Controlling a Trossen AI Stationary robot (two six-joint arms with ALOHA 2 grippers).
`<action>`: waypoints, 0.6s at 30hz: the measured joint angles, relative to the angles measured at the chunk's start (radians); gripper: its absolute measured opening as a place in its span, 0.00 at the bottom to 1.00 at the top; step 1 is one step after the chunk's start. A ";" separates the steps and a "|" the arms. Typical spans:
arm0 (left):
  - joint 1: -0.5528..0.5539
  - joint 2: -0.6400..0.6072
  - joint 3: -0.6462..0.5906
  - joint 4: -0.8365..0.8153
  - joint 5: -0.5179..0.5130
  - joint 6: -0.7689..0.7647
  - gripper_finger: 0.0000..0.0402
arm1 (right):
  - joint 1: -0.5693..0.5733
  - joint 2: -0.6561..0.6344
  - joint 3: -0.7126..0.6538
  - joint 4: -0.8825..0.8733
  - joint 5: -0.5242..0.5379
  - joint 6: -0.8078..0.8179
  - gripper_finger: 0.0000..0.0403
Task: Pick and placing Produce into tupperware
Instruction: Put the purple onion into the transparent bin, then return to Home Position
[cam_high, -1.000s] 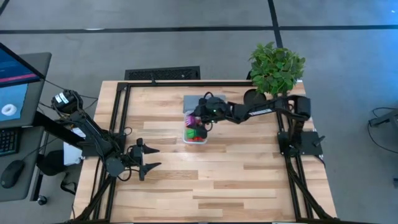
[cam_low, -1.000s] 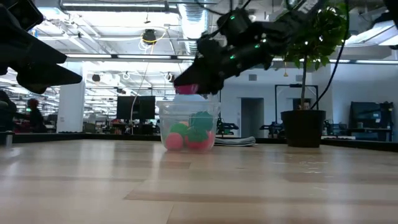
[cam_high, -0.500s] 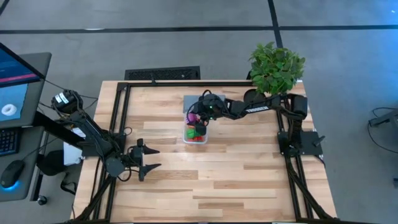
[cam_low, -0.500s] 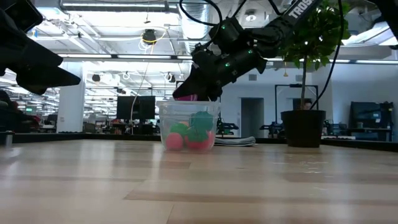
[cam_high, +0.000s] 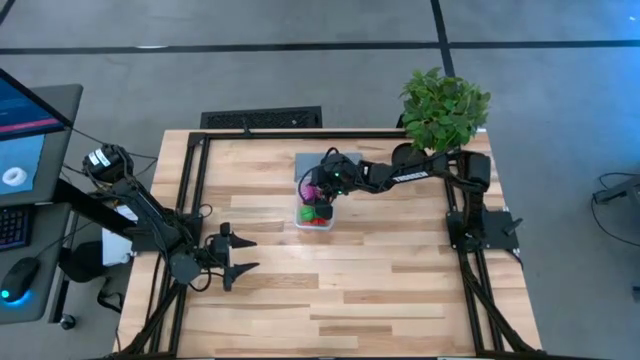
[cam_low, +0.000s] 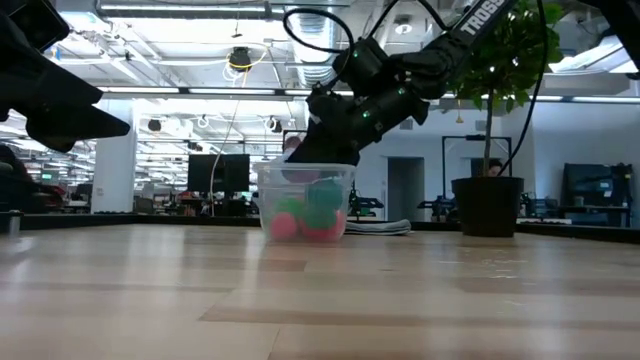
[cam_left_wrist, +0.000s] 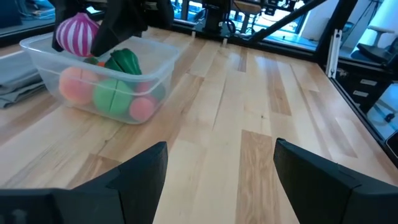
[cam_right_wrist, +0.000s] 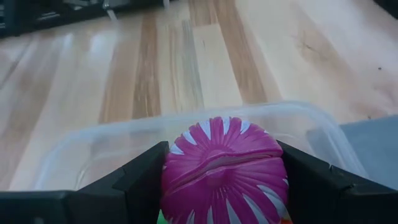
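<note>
Right wrist view: right tool (cam_right_wrist: 224, 186) clamps a pink-and-white striped toy vegetable (cam_right_wrist: 224, 165) at the rim of the clear tub (cam_left_wrist: 158, 65), mid-counter (cam_high: 380, 270); other produce (cam_left_wrist: 115, 93) inside. Left tool (cam_high: 238, 255) wide, empty, near the counter's left edge.

Camera positions, for your reference:

- High view: overhead, facing straight down; you see the whole tabletop (cam_high: 380, 270) and both arms from afar.
- Low view: at tabletop height, facing level across the wood into the room; the tub (cam_low: 303, 202) stands mid-distance.
- Left wrist view: facing across the tabletop, with the tub (cam_left_wrist: 102, 78) a short way off.
- Right wrist view: very close, facing down onto the tub rim (cam_right_wrist: 186, 134).
- Shared: you find the tub (cam_high: 314, 210) in all four views.
</note>
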 joint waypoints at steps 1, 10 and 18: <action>0.000 0.000 0.000 0.001 0.000 -0.001 0.70 | 0.000 0.000 0.001 0.002 0.000 0.000 0.72; 0.000 0.000 0.000 0.000 0.000 -0.008 0.70 | 0.000 0.000 0.000 0.014 -0.005 -0.011 0.72; 0.000 0.000 0.000 0.000 0.000 -0.007 0.70 | 0.000 0.000 0.000 0.030 -0.058 -0.019 0.80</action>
